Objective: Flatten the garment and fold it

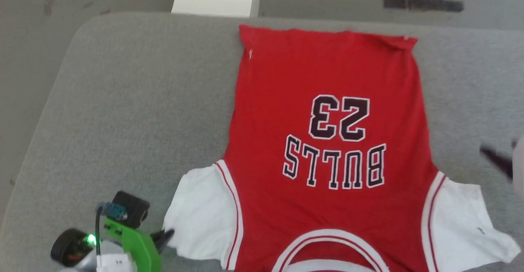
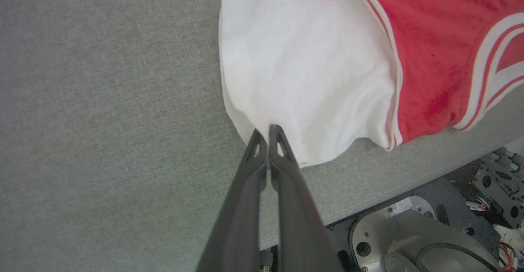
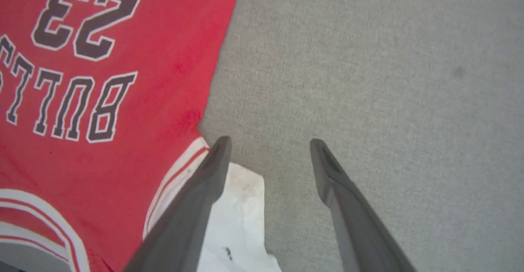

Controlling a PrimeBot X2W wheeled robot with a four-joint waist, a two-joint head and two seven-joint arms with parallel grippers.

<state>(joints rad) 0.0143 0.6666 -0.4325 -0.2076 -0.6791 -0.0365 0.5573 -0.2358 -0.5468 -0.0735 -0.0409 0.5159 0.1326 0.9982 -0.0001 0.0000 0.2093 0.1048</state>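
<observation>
Head view: shirt (image 1: 327, 149) lying flat on grey desk (image 1: 123, 100)

Print side is facing up, collar nearest the robot, hem at the far side, white sleeves spreading outward; left pincer (image 2: 268, 129) is raised and pressed together, tips over one sleeve (image 2: 303, 71) at its edge, though I cannot tell whether cloth is caught between them; right pincer (image 3: 268, 143) is hanging spread beside the other sleeve (image 3: 241, 218), one finger overlapping it.
</observation>
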